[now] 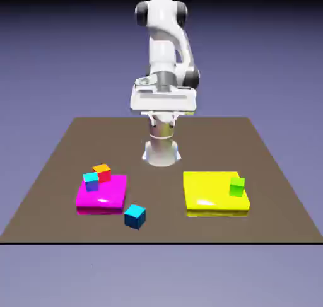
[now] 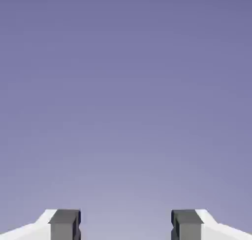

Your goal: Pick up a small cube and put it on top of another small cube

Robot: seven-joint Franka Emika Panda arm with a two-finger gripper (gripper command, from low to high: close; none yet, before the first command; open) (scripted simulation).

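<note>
A small cube (image 1: 135,215) with a bright cyan top and dark teal-blue sides rests on the brown table, in front of the magenta slab (image 1: 110,198). My gripper (image 1: 162,112) hangs high over the table's far side, well away from every cube. In the hand view the gripper (image 2: 125,225) is open. Its two grey fingertips (image 2: 64,224) stand apart with only the blue-violet backdrop between them. No cube shows in the hand view.
On the magenta slab sit a cyan-topped cube with purple sides (image 1: 91,181) and an orange-topped red cube (image 1: 102,172). A yellow slab (image 1: 211,195) at the exterior view's right carries a green cube (image 1: 236,186). The robot's base (image 1: 161,151) stands behind the slabs.
</note>
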